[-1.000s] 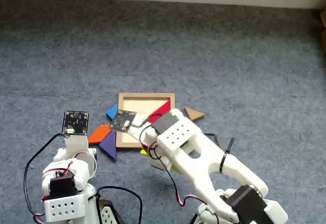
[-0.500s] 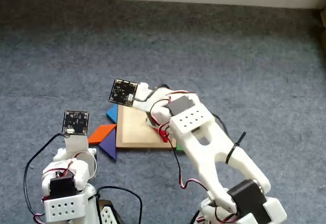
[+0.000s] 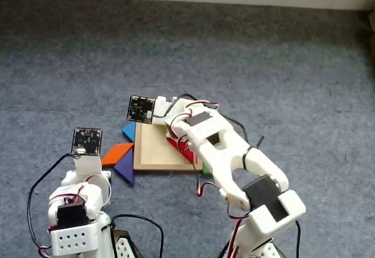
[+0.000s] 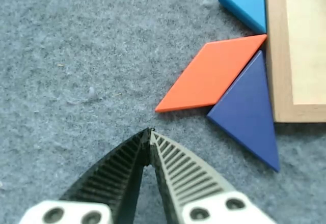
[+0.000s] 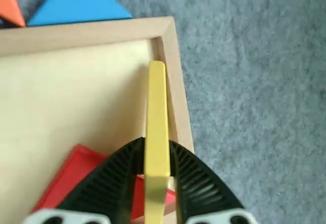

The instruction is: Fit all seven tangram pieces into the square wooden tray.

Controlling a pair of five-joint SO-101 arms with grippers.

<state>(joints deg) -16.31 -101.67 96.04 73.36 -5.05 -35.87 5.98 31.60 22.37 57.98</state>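
The grey tabletop (image 3: 281, 64) has a soft nap, so flat pieces sit low in it and will be awkward to lift. My right arm (image 3: 234, 152) lies across the wooden tray (image 3: 149, 155), which sits mid-tabletop, just beyond both my bases. The red piece (image 5: 61, 183) lies flat inside the tray. Against the tray's left rim lie the dark blue triangle (image 4: 249, 112), the orange parallelogram (image 4: 214, 74) and the light blue triangle (image 4: 247, 0). My right jaws pinch the yellow piece (image 5: 157, 112) on edge over the tray's far left corner, just beside the far rim. My left jaws are pressed together and empty, low over the tabletop near the orange tip.

I judge these pieces light, stiff and smooth-faced (painted wood, probably), so apt to slip or swivel. Gripping across the two flat faces near the middle seems safest. The loose ones would need tipping up by an edge first.

Seen edge-on, the yellow's outline is hidden, and I cannot tell whether its lower edge touches the tray floor. A green piece (image 3: 206, 167) peeks out at the tray's near right corner, mostly under my arm.
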